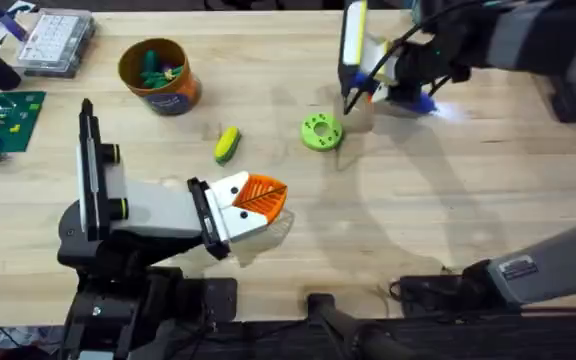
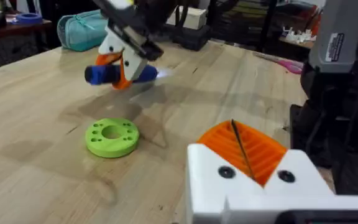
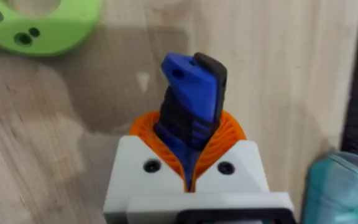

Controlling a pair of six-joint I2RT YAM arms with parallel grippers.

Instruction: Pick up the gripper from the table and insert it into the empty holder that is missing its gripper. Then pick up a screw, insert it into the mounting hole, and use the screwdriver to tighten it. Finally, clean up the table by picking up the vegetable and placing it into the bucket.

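Observation:
The holder (image 1: pixel 158 212), a grey block with a black clamp face, lies low at the front left. Two white-based orange fins sit in it side by side and form my left gripper (image 1: pixel 271 196) (image 2: pixel 234 130), shut with nothing between them. I cannot tell which fin is the task's gripper. My right gripper (image 1: pixel 390 92) (image 2: pixel 124 65) (image 3: pixel 189 158) hovers at the back right, shut on the blue screwdriver (image 1: pixel 420 101) (image 2: pixel 107 74) (image 3: pixel 191 102), which lies level just above the table (image 1: pixel 448 200). The corn vegetable (image 1: pixel 227 143) lies mid-table. The orange bucket (image 1: pixel 180 97) stands at the back left.
A bright green disc with holes (image 1: pixel 321 131) (image 2: pixel 111 137) (image 3: pixel 42 25) lies between the two grippers. A clear parts box (image 1: pixel 56 40) and a green board (image 1: pixel 3 120) sit at the far left. A teal pouch (image 2: pixel 82 30) lies beyond the right gripper.

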